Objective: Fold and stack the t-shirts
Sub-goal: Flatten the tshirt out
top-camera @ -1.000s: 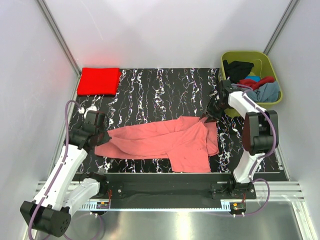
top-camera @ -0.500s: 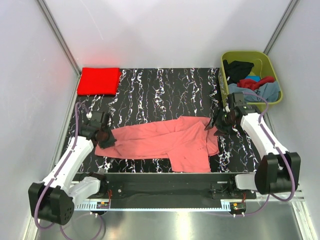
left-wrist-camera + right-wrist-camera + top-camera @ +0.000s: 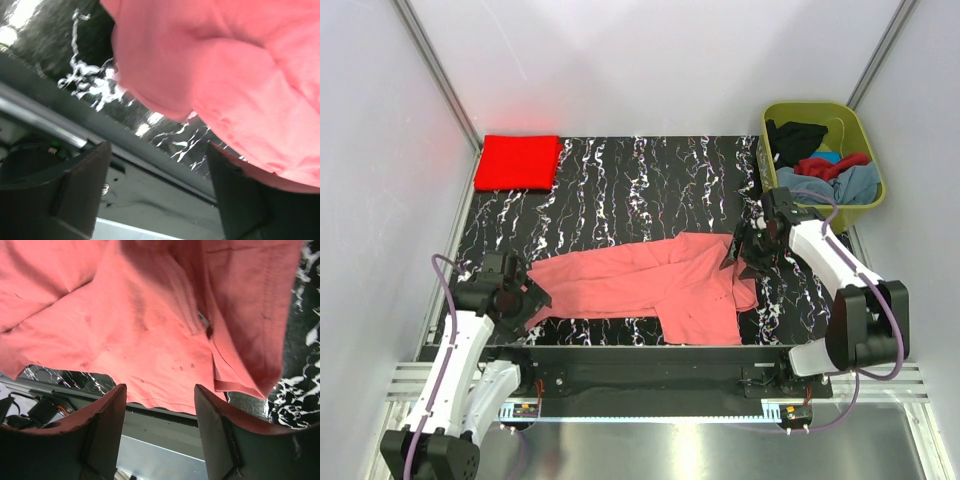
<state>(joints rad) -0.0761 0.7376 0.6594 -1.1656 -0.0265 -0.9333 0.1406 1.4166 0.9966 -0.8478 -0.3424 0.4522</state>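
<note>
A: Where is the shirt to be found, and how are the jaws set?

B: The salmon pink t-shirt (image 3: 660, 280) is spread, crumpled, along the near edge of the bench (image 3: 650, 190), from close to the near left corner to past the middle. One flap is doubled over toward the near edge. The left gripper (image 3: 528, 300) is placed at its left end and the right gripper (image 3: 735, 252) at its right end. On both, the jaws are seen standing apart with nothing pinched between them, and cloth lies just beyond the fingers (image 3: 82, 190).

A: How is the step in hand best done?

B: The shirt is judged not yet flat enough to be folded. Each end should be taken at a hem, in a single layer if that can be managed. The ends should then be drawn apart evenly, so that the creases are pulled out before any fold is made. The cloth is limp, so it can be expected to drag and bunch if it is lifted too little.

A: And the surface and the room?

B: The bench is covered in black, veined with white. A bright red t-shirt (image 3: 517, 162) is laid folded at the far left corner. An olive-green tub (image 3: 810, 105) is set at the far right corner and holds black (image 3: 797, 135), dark red (image 3: 830, 163) and grey-blue (image 3: 855, 185) t-shirts. The space is closed in by white panels (image 3: 650, 60).
</note>
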